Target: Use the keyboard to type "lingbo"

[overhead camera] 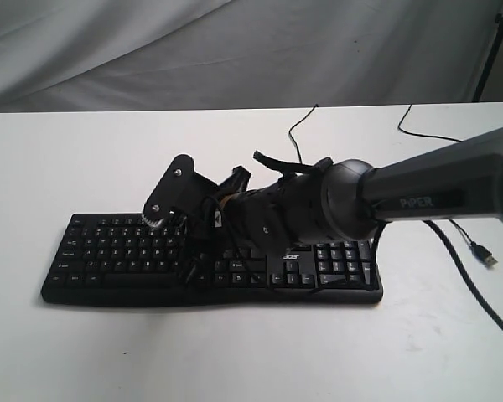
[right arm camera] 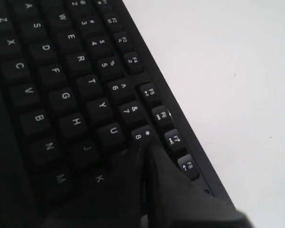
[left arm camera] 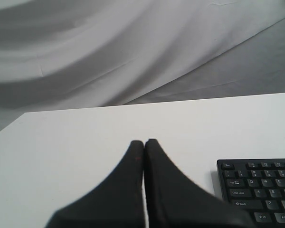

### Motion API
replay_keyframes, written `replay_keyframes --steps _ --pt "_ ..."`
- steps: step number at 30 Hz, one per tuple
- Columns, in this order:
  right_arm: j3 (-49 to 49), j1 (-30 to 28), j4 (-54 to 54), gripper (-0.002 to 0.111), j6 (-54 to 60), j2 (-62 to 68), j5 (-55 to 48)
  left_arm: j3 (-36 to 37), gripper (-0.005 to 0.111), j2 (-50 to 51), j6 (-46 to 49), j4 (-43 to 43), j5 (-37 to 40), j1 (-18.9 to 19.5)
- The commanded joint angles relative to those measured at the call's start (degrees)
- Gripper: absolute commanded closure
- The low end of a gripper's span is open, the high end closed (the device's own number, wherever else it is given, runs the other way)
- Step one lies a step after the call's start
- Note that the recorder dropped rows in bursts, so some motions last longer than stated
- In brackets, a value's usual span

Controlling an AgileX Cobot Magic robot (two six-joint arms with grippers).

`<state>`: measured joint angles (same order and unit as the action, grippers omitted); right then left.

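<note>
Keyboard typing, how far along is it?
Done: cannot tell, no typed text shows. In hand: the shut right gripper points at the keyboard key beside U and 8, likely I. Left: probably n, g, b, o. The left gripper hangs shut off the keyboard.

The right pincer (right arm camera: 145, 145) stands over the middle of the keyboard (overhead camera: 109, 251), tips down among the keys; the 8 key (right arm camera: 138, 135) and the U key (right arm camera: 114, 130) lie just ahead of the tips; the keyboard lies flat on the table (overhead camera: 84, 151); back along that pincer's arm, a USB plug (overhead camera: 486, 255) lies on the table, well apart from the keyboard; the left pincer (left arm camera: 143, 141) hangs over the table, with the keyboard's end off to its side, not touching.
</note>
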<state>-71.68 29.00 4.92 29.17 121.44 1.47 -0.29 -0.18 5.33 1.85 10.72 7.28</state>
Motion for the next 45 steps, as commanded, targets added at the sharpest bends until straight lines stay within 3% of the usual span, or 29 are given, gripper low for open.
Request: replay_keyframes --steps 1,45 --pt "1.21 -0.63 0.17 0.108 0.64 -0.49 2.26 0.29 0.106 0.18 -0.16 -0.03 -0.24 -0.22" --pt "1.21 -1.6 0.17 0.108 0.61 0.92 0.52 0.29 0.106 0.18 -0.16 -0.03 -0.24 -0.22"
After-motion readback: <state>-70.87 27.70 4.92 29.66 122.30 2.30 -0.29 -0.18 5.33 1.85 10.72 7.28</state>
